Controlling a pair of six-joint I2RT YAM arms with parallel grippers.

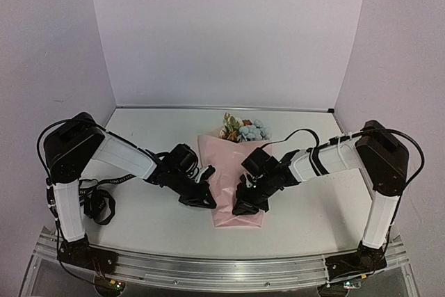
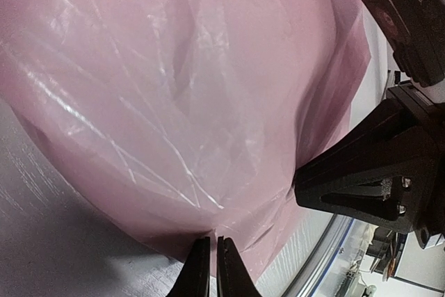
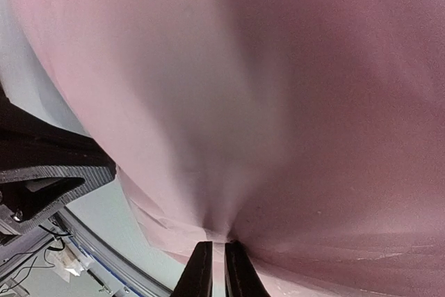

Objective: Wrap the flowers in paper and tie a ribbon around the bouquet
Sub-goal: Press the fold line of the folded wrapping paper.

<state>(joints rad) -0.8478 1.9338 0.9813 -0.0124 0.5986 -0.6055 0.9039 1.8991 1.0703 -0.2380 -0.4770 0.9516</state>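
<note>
I've got the thin pale pink paper sheet (image 1: 217, 152) folded round the blue-cream-orange flower bunch (image 1: 245, 129) on the white table (image 1: 313, 206), left gripper (image 2: 208, 259) and right gripper (image 3: 217, 259) both pinching its near edge; lettered black ribbon (image 1: 119, 180) lies untied, far left.

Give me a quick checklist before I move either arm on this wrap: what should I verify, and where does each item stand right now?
1. left gripper pinched on the paper edge: ok.
2. right gripper pinched on a paper fold: ok.
3. Grippers apart from each other: ok.
4. flowers showing from the wrap's far end: ok.
5. Stems fully covered: cannot tell, hidden under the paper.
6. ribbon tied round the wrap: not ok, it lies loose, far left of the paper.
</note>
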